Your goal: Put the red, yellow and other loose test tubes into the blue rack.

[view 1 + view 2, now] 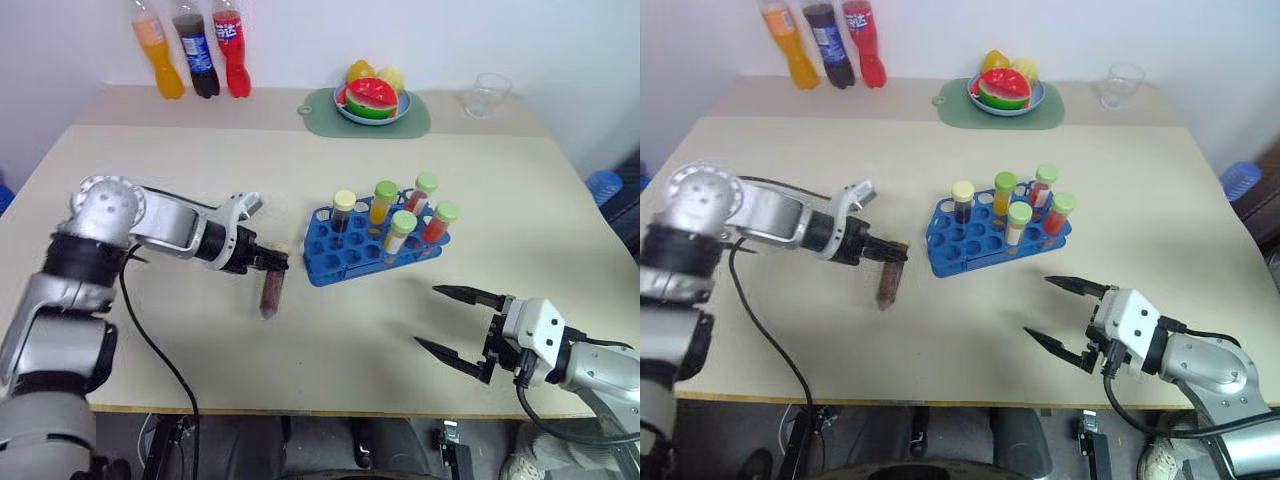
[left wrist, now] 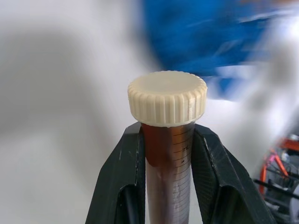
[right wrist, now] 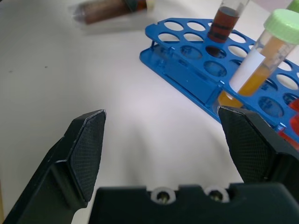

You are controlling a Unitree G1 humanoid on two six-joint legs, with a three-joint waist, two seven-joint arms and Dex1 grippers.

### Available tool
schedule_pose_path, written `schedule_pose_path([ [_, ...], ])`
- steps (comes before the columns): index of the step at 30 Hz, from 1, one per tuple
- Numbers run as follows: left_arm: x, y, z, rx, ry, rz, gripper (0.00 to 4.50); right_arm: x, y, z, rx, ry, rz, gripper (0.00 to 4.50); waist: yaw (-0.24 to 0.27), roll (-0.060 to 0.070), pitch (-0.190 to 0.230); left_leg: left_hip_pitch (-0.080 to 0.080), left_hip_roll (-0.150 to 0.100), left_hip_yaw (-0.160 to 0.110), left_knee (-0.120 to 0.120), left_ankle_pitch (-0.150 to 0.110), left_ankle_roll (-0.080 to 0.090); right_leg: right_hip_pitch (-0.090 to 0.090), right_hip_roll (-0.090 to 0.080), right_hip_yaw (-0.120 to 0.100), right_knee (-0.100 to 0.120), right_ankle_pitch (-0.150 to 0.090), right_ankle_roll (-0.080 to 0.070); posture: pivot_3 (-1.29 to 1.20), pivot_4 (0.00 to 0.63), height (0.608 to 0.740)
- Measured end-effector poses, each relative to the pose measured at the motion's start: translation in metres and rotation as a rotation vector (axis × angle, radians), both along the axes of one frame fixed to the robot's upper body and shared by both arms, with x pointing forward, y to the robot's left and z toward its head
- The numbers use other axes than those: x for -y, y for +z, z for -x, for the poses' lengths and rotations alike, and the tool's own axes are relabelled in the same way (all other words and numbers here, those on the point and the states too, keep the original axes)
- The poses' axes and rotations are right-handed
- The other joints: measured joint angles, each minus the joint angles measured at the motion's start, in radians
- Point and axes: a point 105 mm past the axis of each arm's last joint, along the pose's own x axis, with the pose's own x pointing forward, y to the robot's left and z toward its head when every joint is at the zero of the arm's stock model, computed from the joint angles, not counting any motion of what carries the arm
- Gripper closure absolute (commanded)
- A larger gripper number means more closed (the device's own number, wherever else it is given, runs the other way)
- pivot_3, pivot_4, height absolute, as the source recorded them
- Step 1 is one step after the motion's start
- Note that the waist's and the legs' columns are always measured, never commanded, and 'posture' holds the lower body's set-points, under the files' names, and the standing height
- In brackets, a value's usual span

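My left gripper is shut on a test tube of dark brown liquid, just under its cream cap. The tube hangs a little above the table, left of the blue rack. The left wrist view shows both black fingers pressed against the tube. Several capped tubes stand upright in the rack, one with a cream cap and the others with green caps. My right gripper hovers open and empty near the table's front right, in front of the rack.
Three drink bottles stand at the back left. A plate of toy fruit rests on a green mat at the back middle, and a clear cup stands at the back right. Bare tabletop lies between my two grippers.
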Motion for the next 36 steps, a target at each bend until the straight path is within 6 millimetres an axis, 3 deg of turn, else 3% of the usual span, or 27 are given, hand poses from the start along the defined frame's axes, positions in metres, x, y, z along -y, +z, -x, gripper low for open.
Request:
schedule_pose_path([
  [3, -0.001, 0.044, -0.009, 0.167, -0.025, 0.264, 3.72, -0.006, 0.001, -0.003, 0.016, 0.007, -0.022, 0.26, 0.001, -0.001, 0.0, -0.001, 0.0, 0.0, 0.002, 0.0, 0.0, 0.0, 0.0, 0.0, -0.001, 0.001, -0.001, 0.0, 0.15, 0.74],
  [6, -0.01, 0.07, -0.013, 0.536, -0.064, 0.252, 3.72, -0.007, -0.003, -0.003, 0.007, -0.009, -0.037, 0.26, -0.002, 0.002, -0.001, 0.0, 0.0, 0.001, 0.0, 0.0, 0.0, 0.001, 0.0, 0.001, -0.003, 0.001, -0.001, 0.0, 0.15, 0.74],
  [10, 0.013, 0.063, -0.013, 0.794, -0.156, 0.289, 3.72, -0.004, -0.004, -0.006, 0.018, -0.039, -0.035, 0.26, 0.008, 0.001, -0.001, -0.002, 0.0, 0.001, 0.002, 0.0, 0.001, 0.001, 0.0, 0.001, -0.005, 0.001, -0.001, 0.0, 0.15, 0.74],
  [15, 0.039, 0.071, 0.003, 0.904, -0.327, 0.479, 3.72, 0.0, -0.007, -0.005, 0.022, -0.095, -0.05, 0.26, 0.02, 0.0, 0.0, -0.002, 0.0, 0.002, 0.002, -0.001, 0.003, 0.001, 0.0, 0.001, -0.004, 0.001, -0.001, 0.0, 0.15, 0.74],
  [18, 0.044, 0.068, 0.005, 0.976, -0.379, 0.512, 3.72, 0.003, -0.009, -0.004, 0.023, -0.13, -0.053, 0.26, 0.022, 0.001, 0.0, -0.002, 0.0, 0.002, 0.003, -0.001, 0.003, 0.001, 0.0, 0.001, -0.004, 0.001, 0.0, 0.0, 0.15, 0.74],
  [25, 0.06, 0.034, -0.016, 1.025, -0.331, 0.491, 3.72, 0.006, -0.014, 0.002, 0.029, -0.214, -0.071, 0.26, 0.025, 0.001, 0.0, -0.002, 0.0, 0.001, 0.004, -0.002, 0.004, 0.001, 0.0, 0.001, -0.004, 0.001, 0.0, 0.0, 0.15, 0.74],
  [30, 0.078, 0.014, -0.02, 1.023, -0.343, 0.482, 3.72, 0.011, -0.018, 0.009, 0.018, -0.28, -0.096, 0.26, 0.024, 0.001, 0.0, -0.002, 0.0, 0.001, 0.004, -0.002, 0.004, 0.001, 0.0, 0.001, -0.003, 0.001, 0.0, 0.0, 0.15, 0.74],
  [36, 0.089, -0.002, -0.023, 1.046, -0.345, 0.427, 3.72, 0.031, -0.027, 0.034, -0.018, -0.426, -0.103, 0.26, 0.023, 0.001, -0.001, -0.002, 0.0, 0.001, 0.004, -0.002, 0.004, 0.001, 0.0, 0.001, -0.003, 0.001, 0.0, 0.0, 0.15, 0.74],
])
